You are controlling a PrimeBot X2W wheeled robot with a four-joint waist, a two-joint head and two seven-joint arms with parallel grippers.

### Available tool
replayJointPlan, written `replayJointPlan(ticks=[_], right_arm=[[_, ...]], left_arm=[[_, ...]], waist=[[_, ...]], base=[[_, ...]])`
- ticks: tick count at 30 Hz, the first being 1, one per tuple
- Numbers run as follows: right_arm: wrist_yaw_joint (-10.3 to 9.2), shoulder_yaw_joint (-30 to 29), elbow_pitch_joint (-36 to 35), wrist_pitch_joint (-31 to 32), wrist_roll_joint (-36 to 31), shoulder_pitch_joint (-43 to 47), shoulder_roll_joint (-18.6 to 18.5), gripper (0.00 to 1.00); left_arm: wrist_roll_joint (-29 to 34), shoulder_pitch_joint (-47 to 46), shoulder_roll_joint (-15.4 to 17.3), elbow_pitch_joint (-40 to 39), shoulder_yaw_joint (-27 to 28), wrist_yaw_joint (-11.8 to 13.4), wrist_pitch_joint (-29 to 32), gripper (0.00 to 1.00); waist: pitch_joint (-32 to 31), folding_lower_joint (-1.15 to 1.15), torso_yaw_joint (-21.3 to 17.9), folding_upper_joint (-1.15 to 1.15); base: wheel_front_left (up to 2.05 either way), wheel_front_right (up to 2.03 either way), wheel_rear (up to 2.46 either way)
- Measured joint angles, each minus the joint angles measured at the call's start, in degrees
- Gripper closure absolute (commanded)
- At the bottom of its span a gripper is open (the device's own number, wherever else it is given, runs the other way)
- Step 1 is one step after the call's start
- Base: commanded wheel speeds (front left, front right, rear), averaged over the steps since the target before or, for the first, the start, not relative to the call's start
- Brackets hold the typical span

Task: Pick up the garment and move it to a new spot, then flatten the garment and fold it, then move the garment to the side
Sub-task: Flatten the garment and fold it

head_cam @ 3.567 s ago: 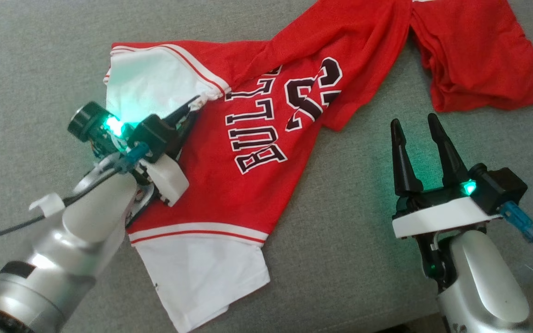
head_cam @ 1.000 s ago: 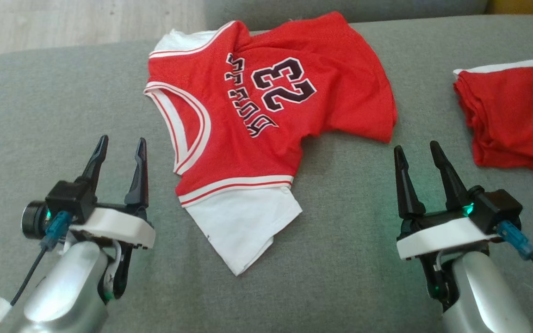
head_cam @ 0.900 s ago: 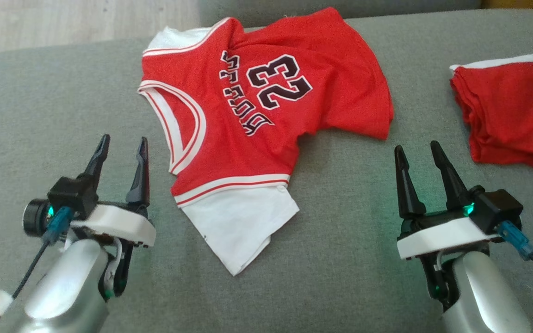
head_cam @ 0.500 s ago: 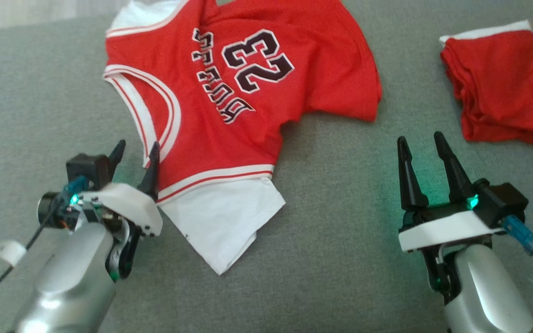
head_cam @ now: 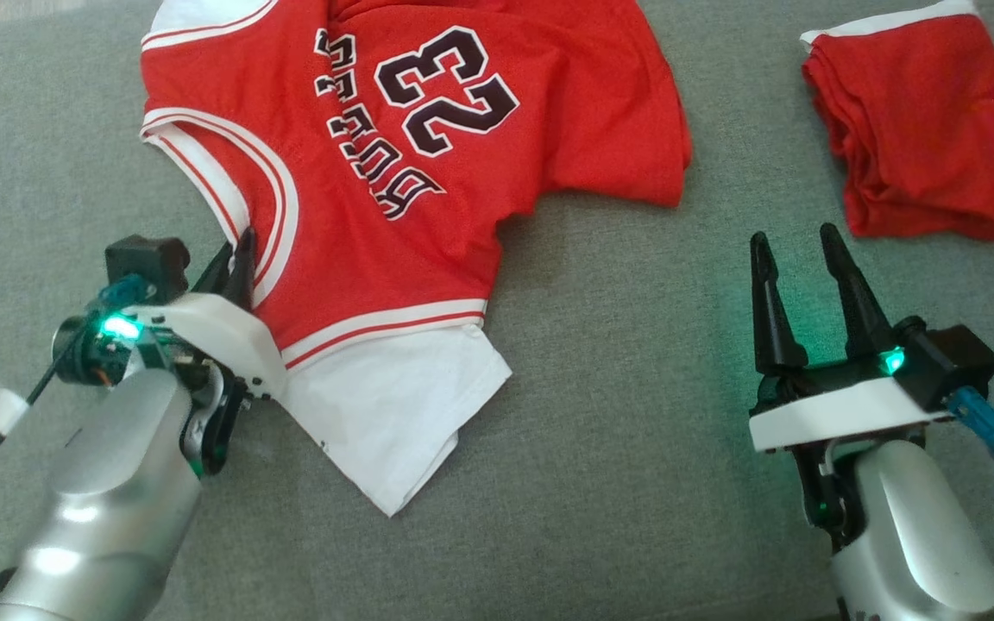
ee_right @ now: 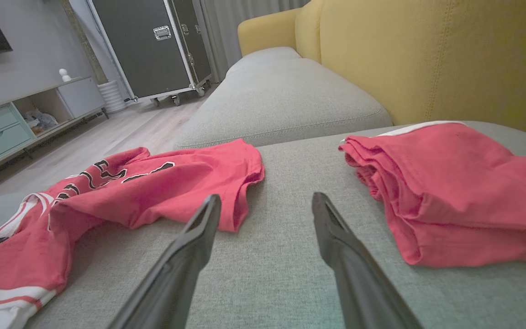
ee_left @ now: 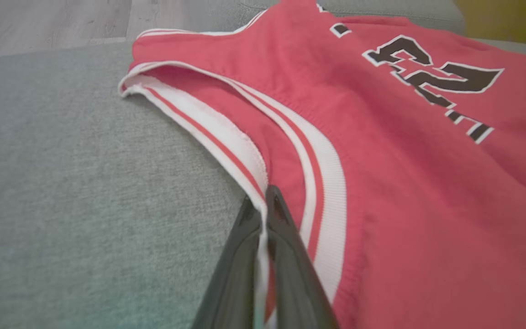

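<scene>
The garment [head_cam: 428, 207] is a red jersey with white trim, the number 23 and a white sleeve, lying rumpled on the grey cushion [head_cam: 618, 345]. It also shows in the left wrist view [ee_left: 381, 151] and in the right wrist view [ee_right: 153, 183]. My left gripper [head_cam: 238, 254] is shut on the jersey's white-and-red neckline trim [ee_left: 226, 137], whose edge runs between its fingers [ee_left: 290, 256]. My right gripper [head_cam: 795, 246] stands open above bare cushion to the right of the jersey, holding nothing, as the right wrist view [ee_right: 265, 205] confirms.
Red folded shorts [head_cam: 920, 121] with a white edge lie at the back right, also to the right in the right wrist view [ee_right: 450, 192]. A yellow sofa back [ee_right: 418, 55] rises behind. Wood floor [ee_left: 48, 20] lies past the cushion's far edge.
My left gripper has moved forward to the jersey's neckline trim and shut on it. The head camera has tilted down, shifting the whole picture. The right gripper has stayed open in place.
</scene>
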Motion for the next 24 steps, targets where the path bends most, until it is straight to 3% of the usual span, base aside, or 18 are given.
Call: replayJointPlan(ticks=[6,14,21,22,23,24], right_arm=[[0.0,0.04,0.0,0.0,0.16,-0.62,0.0,0.0],[0.01,1.61,-0.56,0.0,1.16,-2.75,0.0,0.0],[0.0,3.14,-0.83,0.0,1.69,-4.04,0.0,0.0],[0.01,3.16,-0.82,0.0,1.74,-4.04,0.0,0.0],[0.01,3.15,-0.82,0.0,1.74,-4.04,0.0,0.0],[0.0,3.13,-0.78,0.0,1.74,-4.04,0.0,0.0]], left_arm=[[1.36,-0.79,1.31,0.9,-0.04,-0.01,-2.7,1.0],[5.61,-13.06,9.65,3.66,0.31,-0.24,-3.48,1.0],[11.16,-22.63,13.52,10.28,-2.09,-1.85,-2.47,1.0],[11.65,-23.14,13.58,11.25,-2.41,-1.81,-2.59,0.74],[11.92,-23.52,13.51,12.14,-2.68,-1.78,-2.91,0.0],[12.01,-23.77,13.28,13.0,-2.88,-1.78,-3.2,0.0]], waist=[[0.18,0.0,-0.17,0.0],[2.27,0.0,-0.94,0.0],[4.53,0.0,-2.45,0.0],[4.71,0.01,-2.6,0.0],[4.82,0.01,-2.69,0.0],[4.8,0.01,-2.67,0.0]], base=[[0.0,0.0,0.0],[0.0,0.0,0.0],[0.0,0.0,0.0],[0.0,0.0,0.0],[0.0,0.0,0.0],[0.0,0.0,0.0]])
